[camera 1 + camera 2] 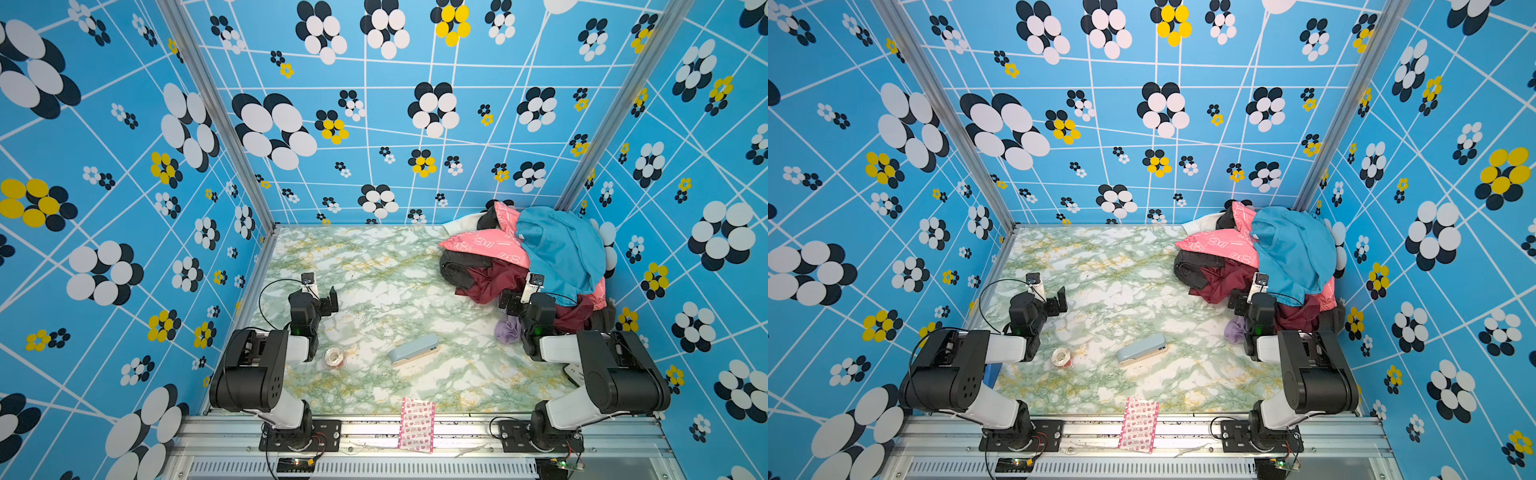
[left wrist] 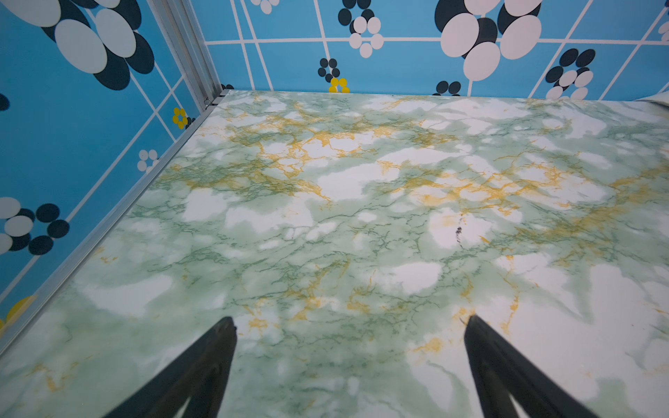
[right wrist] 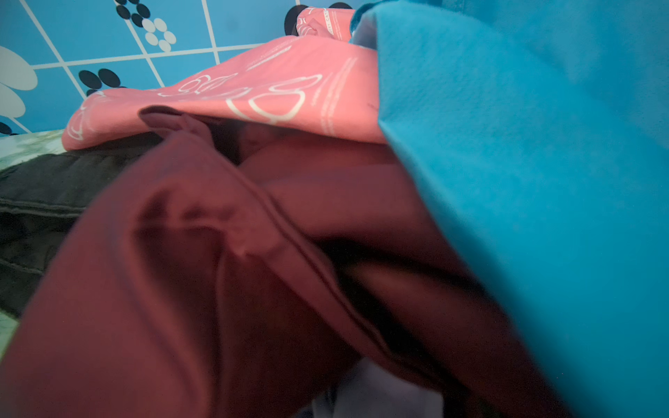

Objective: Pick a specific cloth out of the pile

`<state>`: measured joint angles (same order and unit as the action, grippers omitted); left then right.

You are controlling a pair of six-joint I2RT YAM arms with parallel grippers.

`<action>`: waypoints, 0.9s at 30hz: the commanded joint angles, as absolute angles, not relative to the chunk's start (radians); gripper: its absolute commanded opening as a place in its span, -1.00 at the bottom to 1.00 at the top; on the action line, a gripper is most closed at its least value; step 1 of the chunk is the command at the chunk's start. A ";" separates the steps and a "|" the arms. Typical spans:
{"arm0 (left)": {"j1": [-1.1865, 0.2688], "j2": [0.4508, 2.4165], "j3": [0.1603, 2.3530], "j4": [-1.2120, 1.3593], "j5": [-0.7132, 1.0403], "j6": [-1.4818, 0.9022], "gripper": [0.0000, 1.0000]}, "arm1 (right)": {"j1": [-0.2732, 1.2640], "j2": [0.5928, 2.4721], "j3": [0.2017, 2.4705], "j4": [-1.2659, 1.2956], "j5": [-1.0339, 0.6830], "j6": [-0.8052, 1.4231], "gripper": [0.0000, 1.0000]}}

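The pile fills the back right corner: a teal-blue top lies over a pink white-printed piece, with a black piece and a white piece at its left. The dark maroon cloth spills out at the pile's front, under the pink and teal. My right gripper is pushed against it, jaws spread; in the right wrist view maroon folds cover the fingers. My left gripper hangs open over bare tabletop at the left.
A small lilac cloth lies beside the right arm. On the marble table sit a tape roll and a light blue case. A pink printed packet overhangs the front rail. Patterned walls close three sides.
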<state>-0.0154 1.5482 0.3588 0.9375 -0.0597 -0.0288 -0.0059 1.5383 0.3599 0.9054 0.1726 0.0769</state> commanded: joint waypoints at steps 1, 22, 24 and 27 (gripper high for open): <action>-0.024 1.548 0.380 0.924 -0.053 -0.013 0.99 | -0.003 1.537 0.373 0.910 0.167 0.067 0.99; -0.099 1.160 0.528 0.305 -0.225 -0.070 0.99 | 0.031 1.237 0.566 0.275 0.213 0.098 0.98; -0.134 1.103 0.548 0.223 -0.251 -0.092 0.98 | 0.061 1.180 0.611 0.159 0.229 0.102 0.98; -0.188 1.039 0.606 0.068 -0.275 -0.137 1.00 | 0.107 1.127 0.707 -0.040 0.275 0.099 0.98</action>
